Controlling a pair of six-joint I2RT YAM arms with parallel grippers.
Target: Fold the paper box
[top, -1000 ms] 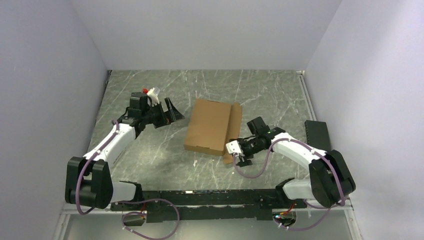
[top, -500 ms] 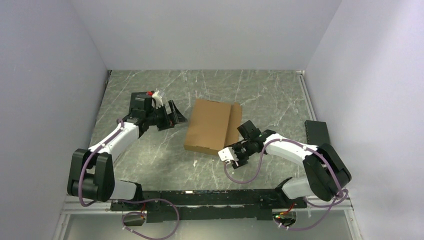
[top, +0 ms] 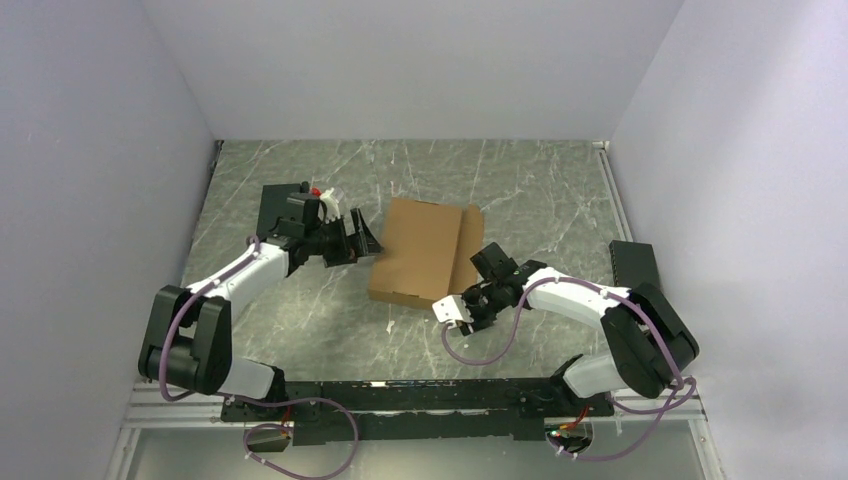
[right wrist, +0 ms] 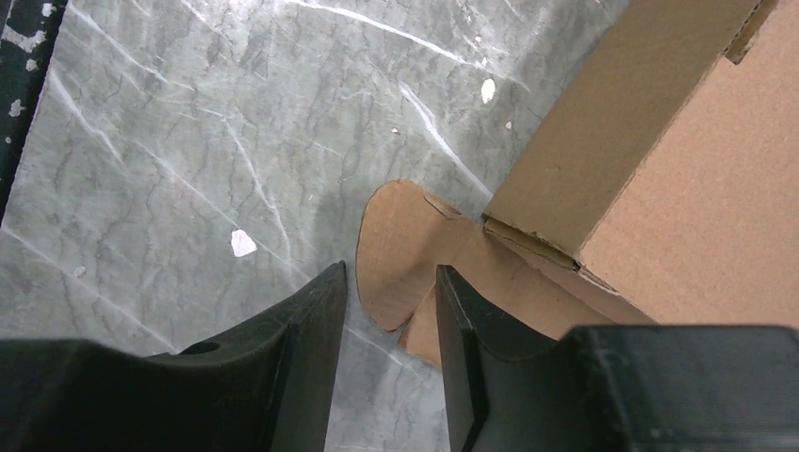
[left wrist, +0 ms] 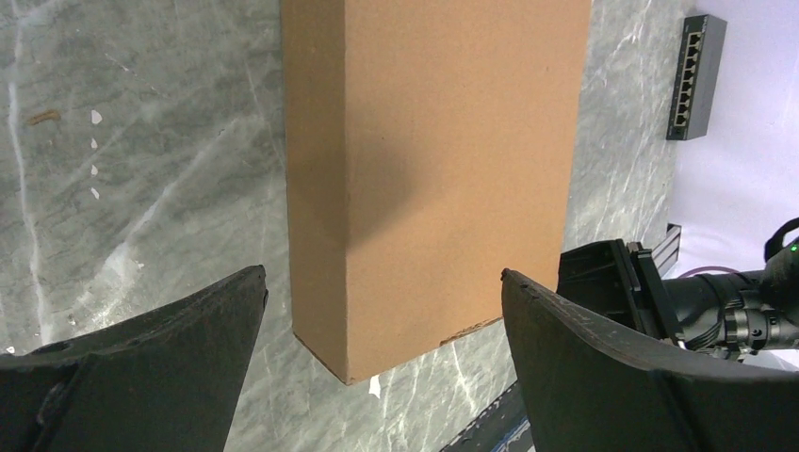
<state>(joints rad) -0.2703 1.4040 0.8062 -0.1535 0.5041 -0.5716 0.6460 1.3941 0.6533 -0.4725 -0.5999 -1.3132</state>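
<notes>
Paper box (top: 422, 250) flat at mid-table, long edges running near to far, with a narrower flap along its right side. Left gripper (top: 356, 240) just beside the box's left edge, jaws spread wide and touching nothing, the box's side wall facing into the gap. Right gripper (top: 452, 309) at the near right corner, jaws narrowly apart astride a rounded tab (right wrist: 396, 250) projecting from that corner, with a sliver of table (top: 540, 185) showing between tab and one finger. Open marble far, near and left of the box. Black switch (top: 634, 268) by the right wall, well apart.
</notes>
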